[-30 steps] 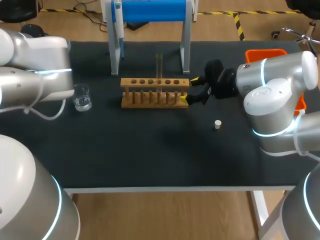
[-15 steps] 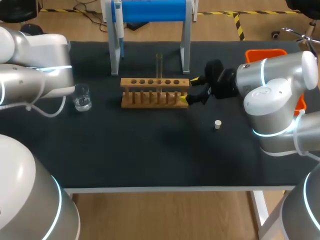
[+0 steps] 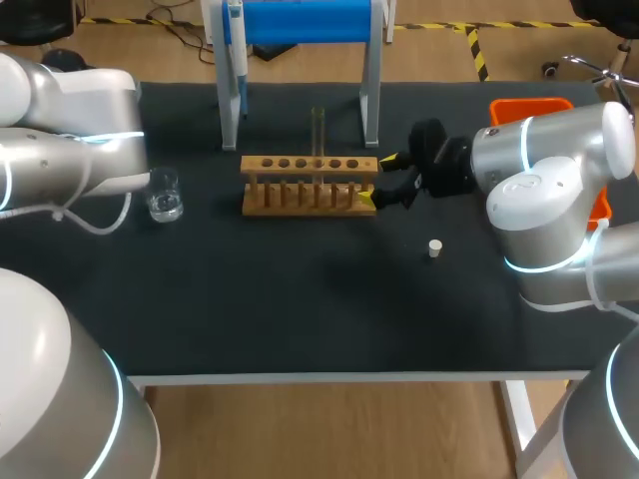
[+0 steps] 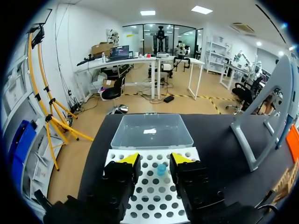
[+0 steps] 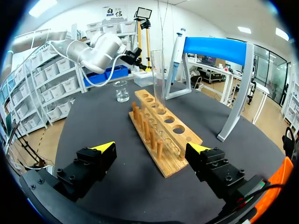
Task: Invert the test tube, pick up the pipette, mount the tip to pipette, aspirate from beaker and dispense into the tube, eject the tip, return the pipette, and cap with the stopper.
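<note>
Using the wooden rack [image 3: 310,185] as the reference point, since it sits mid-desk [image 3: 300,299].

The test tube [image 3: 319,128] is standing upright in one of the rack's middle holes, nothing touching it. The pipette [image 3: 238,55] hangs on the blue stand [image 3: 310,22] behind the rack, toward its left end. The beaker [image 3: 164,195] is off to the rack's left, apart from it. The little white stopper [image 3: 435,247] lies on the desk past the rack's right end, on the front side, well clear of it. There's an orange bin [image 3: 529,104] further out to the right, mostly behind my right arm.

The right tool [image 3: 379,180] is parked at the rack's right end, released and spread wide. In the right wrist view, the rack's end sits between the two fingers but neither one touches it.

The left tool [image 4: 156,159] doesn't show from the head view. Its own camera has it released too, hanging over a white tip tray [image 4: 140,205] with a single blue tip [image 4: 161,169] under the gap between the fingers. A clear box [image 4: 152,131] sits just ahead of the tray. I can't place the tray relative to the rack.
</note>
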`<state>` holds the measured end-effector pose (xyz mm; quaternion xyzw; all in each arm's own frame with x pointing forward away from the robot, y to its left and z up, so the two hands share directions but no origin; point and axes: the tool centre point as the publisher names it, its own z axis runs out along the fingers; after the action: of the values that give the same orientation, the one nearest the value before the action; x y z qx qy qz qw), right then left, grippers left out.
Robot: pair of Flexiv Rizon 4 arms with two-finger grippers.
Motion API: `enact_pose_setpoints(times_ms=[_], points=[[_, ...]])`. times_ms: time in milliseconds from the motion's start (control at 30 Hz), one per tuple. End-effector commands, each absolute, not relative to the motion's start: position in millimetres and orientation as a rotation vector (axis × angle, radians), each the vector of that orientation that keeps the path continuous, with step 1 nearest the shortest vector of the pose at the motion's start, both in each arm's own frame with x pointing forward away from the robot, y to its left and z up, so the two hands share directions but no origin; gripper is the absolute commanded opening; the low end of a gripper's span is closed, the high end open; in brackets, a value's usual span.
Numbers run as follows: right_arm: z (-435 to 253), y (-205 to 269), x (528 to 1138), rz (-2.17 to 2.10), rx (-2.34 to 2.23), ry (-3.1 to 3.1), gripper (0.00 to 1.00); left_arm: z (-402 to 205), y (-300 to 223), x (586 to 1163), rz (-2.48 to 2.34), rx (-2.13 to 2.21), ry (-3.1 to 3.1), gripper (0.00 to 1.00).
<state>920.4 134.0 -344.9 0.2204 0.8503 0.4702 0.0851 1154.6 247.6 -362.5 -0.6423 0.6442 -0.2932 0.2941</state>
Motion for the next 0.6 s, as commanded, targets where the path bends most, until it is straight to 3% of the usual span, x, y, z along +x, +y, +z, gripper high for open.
enact_pose_setpoints(times_ms=[33,600], points=[[-344.8,132.9,920.2,1.404,0.655,2.536,1.0,-364.9,247.3,1159.8,-0.771,-1.711,1.722,0.4],[-344.8,132.9,920.2,1.404,0.655,2.536,1.0,-368.5,246.9,1163.5,-0.757,-1.716,1.731,0.36]])
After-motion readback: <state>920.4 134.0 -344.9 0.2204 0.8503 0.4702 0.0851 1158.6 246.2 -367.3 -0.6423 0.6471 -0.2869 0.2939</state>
